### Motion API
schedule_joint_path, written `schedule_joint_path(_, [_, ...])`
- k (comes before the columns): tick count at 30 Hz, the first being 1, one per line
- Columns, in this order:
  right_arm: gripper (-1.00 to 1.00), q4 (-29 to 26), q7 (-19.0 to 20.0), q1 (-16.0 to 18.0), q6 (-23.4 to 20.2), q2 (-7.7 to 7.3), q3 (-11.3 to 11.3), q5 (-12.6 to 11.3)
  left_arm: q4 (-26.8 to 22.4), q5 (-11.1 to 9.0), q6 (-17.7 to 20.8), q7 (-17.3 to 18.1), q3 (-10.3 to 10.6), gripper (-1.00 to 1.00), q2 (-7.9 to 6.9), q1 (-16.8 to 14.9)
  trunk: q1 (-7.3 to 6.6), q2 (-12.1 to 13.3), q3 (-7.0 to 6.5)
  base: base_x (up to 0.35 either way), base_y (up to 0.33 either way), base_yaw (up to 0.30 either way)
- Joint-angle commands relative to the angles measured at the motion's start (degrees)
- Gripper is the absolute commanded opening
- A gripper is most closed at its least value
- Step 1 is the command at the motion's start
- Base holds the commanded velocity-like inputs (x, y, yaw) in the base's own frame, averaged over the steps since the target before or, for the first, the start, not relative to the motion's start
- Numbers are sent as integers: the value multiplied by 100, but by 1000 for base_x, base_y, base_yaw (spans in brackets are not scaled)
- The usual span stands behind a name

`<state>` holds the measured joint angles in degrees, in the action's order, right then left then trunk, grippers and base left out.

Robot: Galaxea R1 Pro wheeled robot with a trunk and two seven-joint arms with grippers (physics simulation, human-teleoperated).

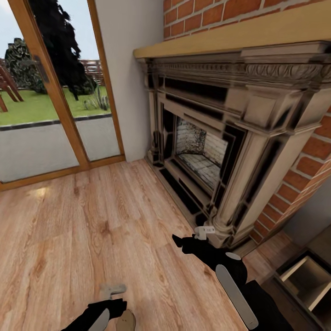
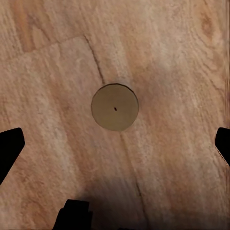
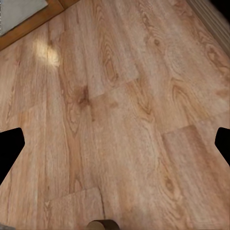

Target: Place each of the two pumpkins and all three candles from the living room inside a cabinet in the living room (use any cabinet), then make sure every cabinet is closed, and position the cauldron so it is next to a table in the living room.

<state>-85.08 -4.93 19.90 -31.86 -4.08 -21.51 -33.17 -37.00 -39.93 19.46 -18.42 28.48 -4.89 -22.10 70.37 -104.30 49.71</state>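
Observation:
One candle, a tan cylinder seen from above with a small dark wick, stands upright on the wood floor. My left gripper hangs over it, open, with its dark fingers wide apart on either side and not touching it. In the head view the candle sits at the bottom edge just beside the left gripper. The right gripper is open and empty above bare floor near the fireplace base; its own camera catches the candle's top at the frame edge. A dark-brown cabinet with an open, pale-lined compartment shows at the lower right.
A large stone fireplace with a wooden mantel and brick wall fills the right side. Glass patio doors with wooden frames stand at the back left. Wood floor stretches between them.

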Motion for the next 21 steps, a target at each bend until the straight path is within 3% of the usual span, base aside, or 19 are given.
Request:
schedule_joint_path(1, [100, -8, -52, 5, -14, -5, -12, -68, 8, 16, 8, -67, 46, 100, 46, -5, 22, -44, 23, 0, 0, 0])
schedule_joint_path(5, [100, -8, -52, 5, -14, -5, -13, -83, 219, 392, -105, -89, 22, 100, 155, -5, 110, -205, 95, 0, 0, 0])
schedule_joint_path(14, [100, -111, -52, 5, -40, -5, -20, -92, 213, 475, -237, -84, 33, 100, 190, -12, 308, -565, 257, 0, 0, 0])
schedule_joint_path(19, [100, -151, -52, 5, -73, -5, -20, -93, 124, 575, -260, -89, 28, 100, 330, -37, 417, -766, 347, 0, 0, 0])
schedule_joint_path(21, [100, -160, -52, 5, -87, -5, -20, -93, 168, 643, -451, -89, 11, 100, 351, -39, 461, -846, 382, 0, 0, 0])
